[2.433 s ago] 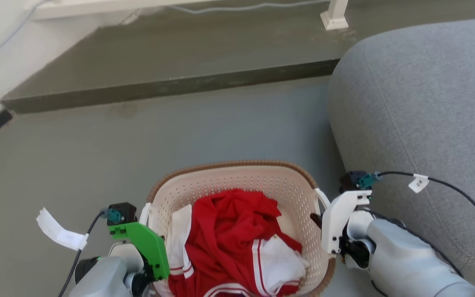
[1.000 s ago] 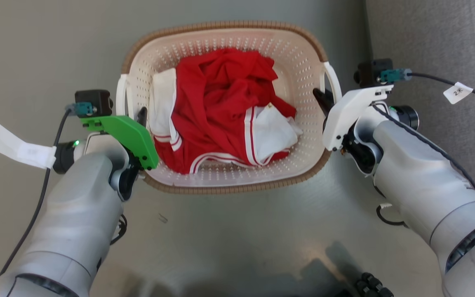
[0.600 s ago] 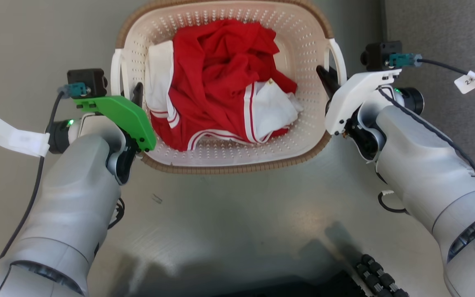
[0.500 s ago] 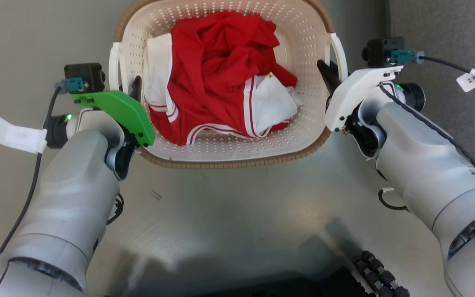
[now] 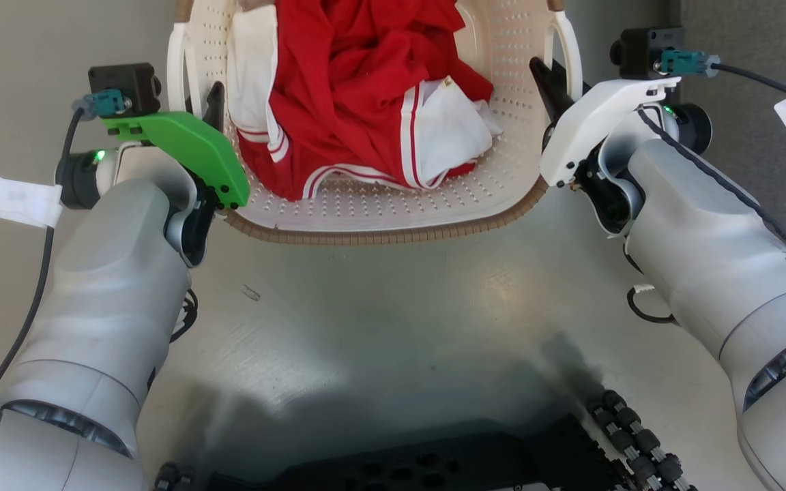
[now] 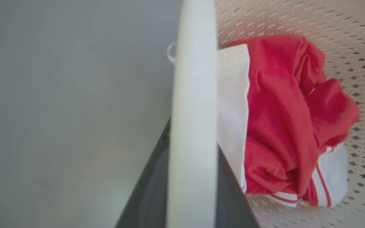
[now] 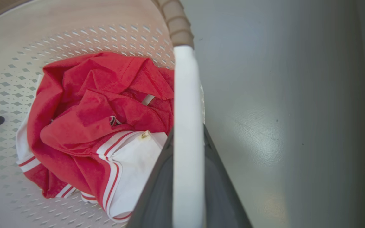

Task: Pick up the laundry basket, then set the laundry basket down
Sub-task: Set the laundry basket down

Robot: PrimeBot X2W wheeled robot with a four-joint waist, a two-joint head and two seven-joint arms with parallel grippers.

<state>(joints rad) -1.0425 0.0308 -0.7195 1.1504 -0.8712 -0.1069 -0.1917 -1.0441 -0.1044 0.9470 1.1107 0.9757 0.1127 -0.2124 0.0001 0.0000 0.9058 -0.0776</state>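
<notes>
Grey glossy floor [image 5: 393,307] below. Between the two claws, the laundry basket [image 5: 379,211], with red and white clothes [image 5: 352,82] inside. Clamped by the left gripper [image 5: 203,102] at its white left handle [image 6: 195,95], one dark finger on each side. Clamped likewise by the right gripper [image 5: 551,76] at the right handle [image 7: 185,126].

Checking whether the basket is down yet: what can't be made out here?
- Head view: far half of the laundry basket, cut off by the top edge.
- Every view: its underside and any gap to the floor, hidden by its own walls.
- Left wrist view: fingertips of the left gripper, behind the left handle.
- Right wrist view: fingertips of the right gripper, behind the right handle.
</notes>
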